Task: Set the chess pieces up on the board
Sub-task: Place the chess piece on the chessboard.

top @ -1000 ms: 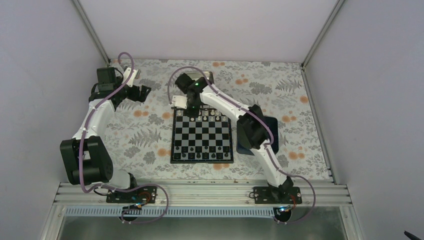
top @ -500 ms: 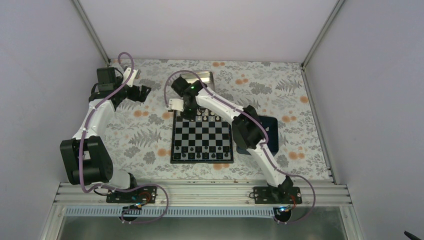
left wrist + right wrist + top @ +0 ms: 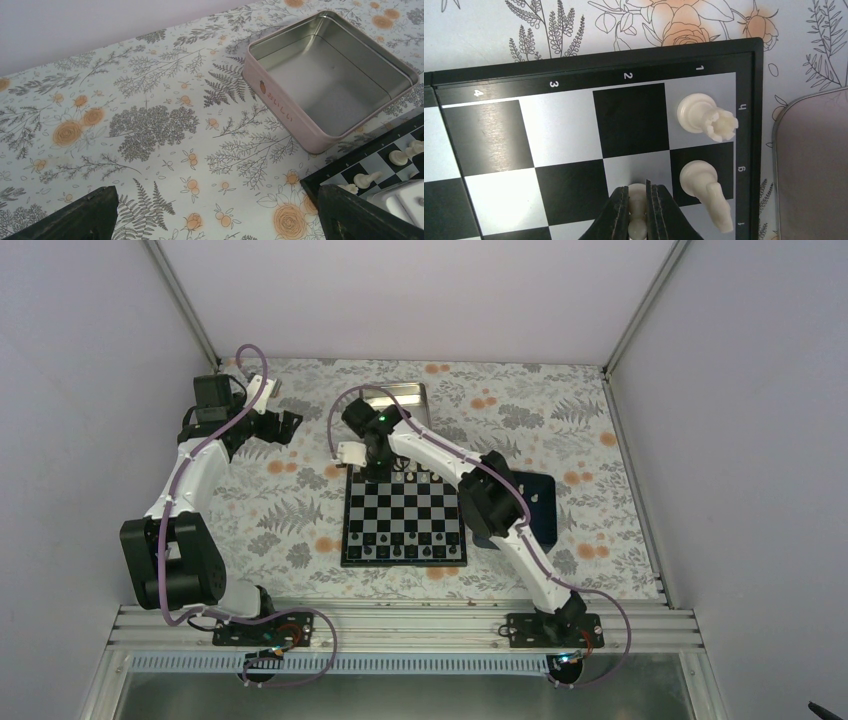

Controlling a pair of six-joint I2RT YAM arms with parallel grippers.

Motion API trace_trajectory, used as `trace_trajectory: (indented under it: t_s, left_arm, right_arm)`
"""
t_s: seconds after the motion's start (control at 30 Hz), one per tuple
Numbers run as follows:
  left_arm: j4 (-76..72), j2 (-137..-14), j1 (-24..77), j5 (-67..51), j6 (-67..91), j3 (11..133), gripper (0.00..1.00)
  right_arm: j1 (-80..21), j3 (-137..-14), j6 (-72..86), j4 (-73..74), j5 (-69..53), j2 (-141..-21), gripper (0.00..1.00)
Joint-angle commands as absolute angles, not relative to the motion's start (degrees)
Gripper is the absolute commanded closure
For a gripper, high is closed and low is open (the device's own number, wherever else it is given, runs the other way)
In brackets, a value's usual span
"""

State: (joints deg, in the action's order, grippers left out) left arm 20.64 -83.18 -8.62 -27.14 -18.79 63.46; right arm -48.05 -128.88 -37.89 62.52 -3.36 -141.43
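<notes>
The board (image 3: 404, 562) lies flat in the middle of the table. White chess pieces (image 3: 420, 473) line its far rows. My right gripper (image 3: 637, 190) is shut on a cream pawn (image 3: 637, 197) over a white square near the board's far left corner (image 3: 352, 468). Whether the pawn touches the square I cannot tell. In the right wrist view a rook (image 3: 704, 117) stands on the corner square, with a knight (image 3: 709, 192) on the black square beside the pawn. My left gripper (image 3: 290, 425) hangs open over the floral cloth left of the board, its fingers (image 3: 95, 215) wide apart with nothing between them.
A shiny metal tray (image 3: 280, 107) sits empty just beyond the board's far left corner (image 3: 320, 182). A dark blue tray (image 3: 545, 502) lies right of the board, partly under the right arm. Dark pieces (image 3: 405, 552) stand along the board's near row.
My right gripper has moved down towards the board, still holding the pawn. The left arm has not moved.
</notes>
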Motion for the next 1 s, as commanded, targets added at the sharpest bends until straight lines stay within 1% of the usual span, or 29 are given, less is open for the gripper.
trace_trajectory:
  t_s: [0.0, 0.2, 0.47, 0.57, 0.63, 0.8, 0.97]
  left_arm:
    - [19.9, -82.8, -9.1, -28.6, -18.8, 63.7, 0.01]
    - [19.9, -82.9, -9.1, -28.7, -18.9, 63.6, 0.02]
    - [20.1, -82.9, -9.1, -28.9, -19.1, 63.6, 0.02]
    - [20.2, -82.9, -9.1, -29.3, -19.2, 63.7, 0.02]
    - [20.3, -82.9, -9.1, -29.3, -19.2, 63.7, 0.02]
    - [20.3, -82.9, -9.1, -29.3, -19.2, 63.7, 0.02]
    - [20.3, -82.9, -9.1, -29.2, -19.3, 63.6, 0.02]
  right_arm:
    - [-48.6, -130.2, -38.1, 61.4, -3.7, -142.6, 0.92]
    - [-48.6, -129.9, -37.7, 60.7, -3.6, -142.6, 0.9]
    - [-48.7, -130.0, -37.1, 60.0, -3.7, -141.2, 0.8]
    - [-48.7, -129.8, -36.9, 60.6, -3.5, -139.6, 0.74]
    - [-48.6, -129.6, -36.6, 61.0, -3.2, -137.9, 0.73]
    - [-48.6, -127.4, -35.9, 62.8, -2.5, -129.3, 0.71]
    - [-46.9, -116.9, -35.4, 64.1, -1.1, -114.8, 0.7]
